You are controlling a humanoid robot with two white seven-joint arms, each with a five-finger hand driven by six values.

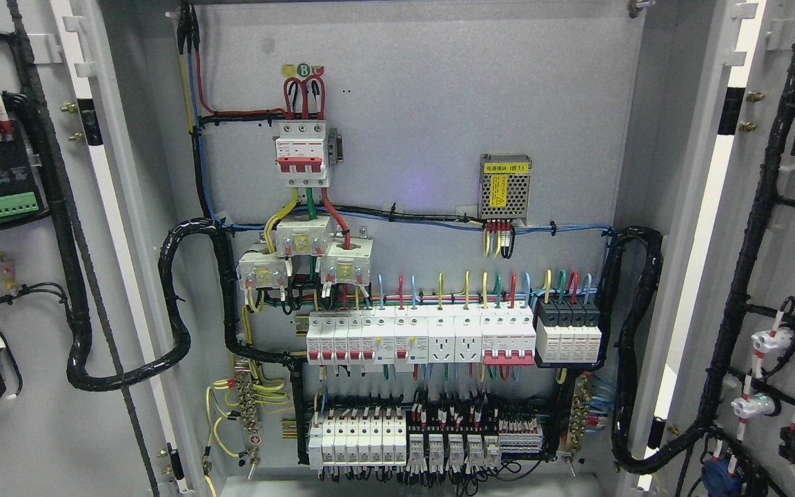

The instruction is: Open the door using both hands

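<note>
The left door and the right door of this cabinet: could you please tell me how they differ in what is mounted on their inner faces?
1. The left door carries a black module with a green terminal strip; the right door carries none.
2. The right door holds several white round fittings; the left door shows none.

Both are swung open, grey, and fed by black cable bundles. No robot hand is in view.

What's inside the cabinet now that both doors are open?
Inside the cabinet: a white three-pole breaker with a red handle, a small power supply, two rows of breakers and terminals. Whatever sits behind the back panel is covered.
</note>
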